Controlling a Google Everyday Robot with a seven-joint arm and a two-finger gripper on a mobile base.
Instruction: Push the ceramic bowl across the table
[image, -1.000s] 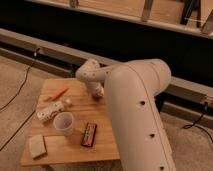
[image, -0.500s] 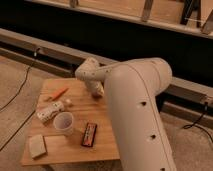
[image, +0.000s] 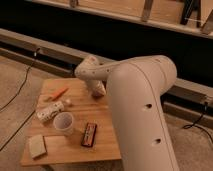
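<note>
The table (image: 102, 122) is small, with a light wooden plank top. My white arm reaches in from the right and covers the table's right side. My gripper (image: 97, 91) hangs low over the far right part of the top. A small dark shape (image: 95, 94) shows right under the gripper. It may be the ceramic bowl, but the arm hides most of it and I cannot tell whether the gripper touches it.
On the table are a white cup (image: 64, 121), a dark rectangular bar (image: 89, 134), a pale sponge-like block (image: 36, 146), a white speckled cylinder lying down (image: 50, 111) and an orange stick (image: 60, 92). A dark wall with a ledge runs behind. Cables lie on the floor.
</note>
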